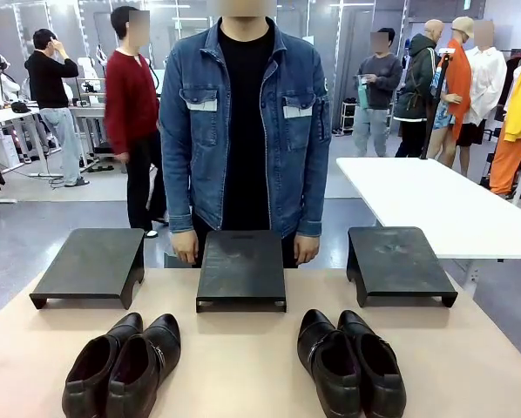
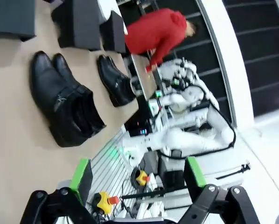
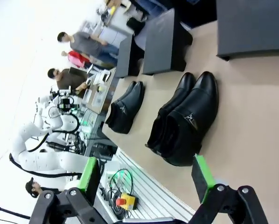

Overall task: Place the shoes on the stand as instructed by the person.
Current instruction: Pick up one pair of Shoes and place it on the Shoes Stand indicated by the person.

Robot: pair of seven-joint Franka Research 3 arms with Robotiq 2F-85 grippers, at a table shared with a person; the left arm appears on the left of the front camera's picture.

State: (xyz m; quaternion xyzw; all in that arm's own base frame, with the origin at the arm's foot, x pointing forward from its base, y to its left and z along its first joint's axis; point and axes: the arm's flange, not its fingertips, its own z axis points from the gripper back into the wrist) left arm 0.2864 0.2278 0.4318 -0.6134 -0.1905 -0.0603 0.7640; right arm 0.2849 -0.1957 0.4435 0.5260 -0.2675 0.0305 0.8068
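Two pairs of black shoes lie toes-away near the table's front edge: a left pair [image 1: 125,366] and a right pair [image 1: 352,364]. Three black stands sit behind them, left [image 1: 91,266], middle [image 1: 241,270] and right [image 1: 398,264]. The person [image 1: 243,122] in a denim jacket stands behind the middle stand, with both hands hanging at the far table edge. My left gripper [image 2: 138,176] is open and well off the left pair [image 2: 65,105]. My right gripper [image 3: 145,175] is open too, apart from the right pair [image 3: 186,119]. Nothing is between either gripper's green pads.
A white table [image 1: 435,205] stands at the back right. Other people stand farther off. An emergency stop button [image 2: 104,200] and cables lie below the table's near edge. Bare tabletop [image 1: 239,366] lies between the two pairs.
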